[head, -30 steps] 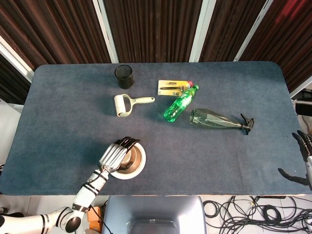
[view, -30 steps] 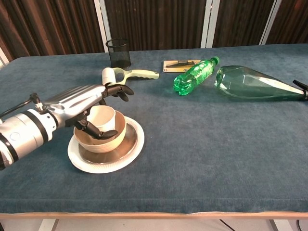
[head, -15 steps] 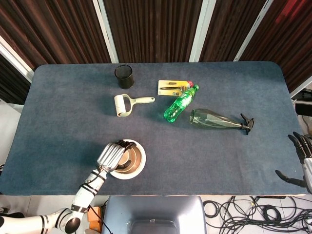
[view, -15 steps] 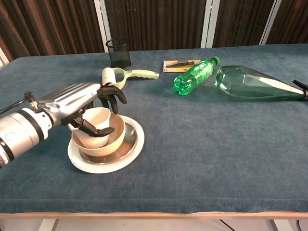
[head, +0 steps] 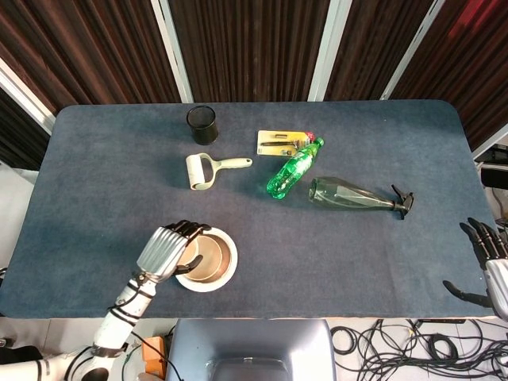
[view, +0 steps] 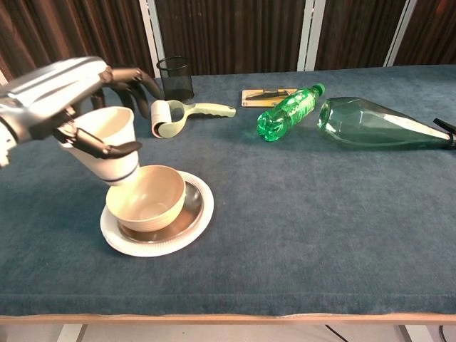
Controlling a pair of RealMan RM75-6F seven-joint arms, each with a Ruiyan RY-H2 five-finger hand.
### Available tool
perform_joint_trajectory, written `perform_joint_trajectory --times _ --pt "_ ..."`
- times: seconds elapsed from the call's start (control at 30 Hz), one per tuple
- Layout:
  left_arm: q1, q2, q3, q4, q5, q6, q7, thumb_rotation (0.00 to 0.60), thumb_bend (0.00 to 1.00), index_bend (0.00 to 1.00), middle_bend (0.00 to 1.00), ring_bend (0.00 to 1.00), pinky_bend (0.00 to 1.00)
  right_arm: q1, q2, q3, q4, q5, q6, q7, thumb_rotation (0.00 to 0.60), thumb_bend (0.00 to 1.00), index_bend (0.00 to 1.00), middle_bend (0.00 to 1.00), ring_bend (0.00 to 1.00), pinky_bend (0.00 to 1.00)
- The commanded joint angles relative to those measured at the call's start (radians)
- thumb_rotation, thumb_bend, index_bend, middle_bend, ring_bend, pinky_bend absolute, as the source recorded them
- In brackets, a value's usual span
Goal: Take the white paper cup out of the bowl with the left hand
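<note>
My left hand [view: 60, 96] grips the white paper cup [view: 110, 146] and holds it tilted in the air, just above and left of the beige bowl [view: 148, 197]. The bowl sits in a metal dish on a white plate [view: 114, 231]. From the head view my left hand [head: 165, 250] covers the cup, beside the bowl [head: 211, 259]. My right hand [head: 482, 258] hangs open over the table near its right edge, fingers spread.
Further back lie a black mesh cup [head: 202, 124], a lint roller [head: 208, 169], a yellow card pack [head: 281, 142], a green bottle [head: 294, 167] and a clear spray bottle [head: 355, 194].
My left hand closed on the cup inside the bowl, then lifted it up and to the left, out of the bowl. The right hand drifted slightly.
</note>
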Motion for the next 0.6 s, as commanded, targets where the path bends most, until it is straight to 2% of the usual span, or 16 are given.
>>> perform_joint_trajectory --times 0.03,0.17,0.33,0.4,0.6 --pt "0.043 0.071 0.022 -0.055 0.027 0.050 0.035 0.600 0.29 0.33 0.41 0.36 0.64 -0.014 -0.007 -0.004 0.007 -0.017 0.024 -0.004 0.600 0.08 0.00 0.02 0.00 0.14" --pt "0.059 0.088 0.032 -0.051 0.017 0.058 0.041 0.600 0.29 0.33 0.41 0.36 0.64 -0.021 -0.010 -0.006 0.010 -0.023 0.035 -0.003 0.600 0.08 0.00 0.02 0.00 0.14" --pt "0.097 0.105 0.071 0.020 -0.022 0.048 0.036 0.600 0.29 0.33 0.41 0.36 0.64 -0.039 -0.018 -0.010 0.019 -0.037 0.061 -0.001 0.600 0.08 0.00 0.02 0.00 0.14" --pt "0.110 0.078 0.092 0.093 -0.067 0.017 0.044 0.600 0.29 0.34 0.41 0.36 0.64 -0.051 -0.021 -0.016 0.027 -0.054 0.084 0.000 0.600 0.08 0.00 0.02 0.00 0.14" --pt "0.122 0.002 0.096 0.229 -0.105 -0.008 0.036 0.600 0.28 0.34 0.41 0.36 0.63 -0.063 -0.030 -0.019 0.046 -0.073 0.105 0.008 0.600 0.08 0.00 0.02 0.00 0.14"
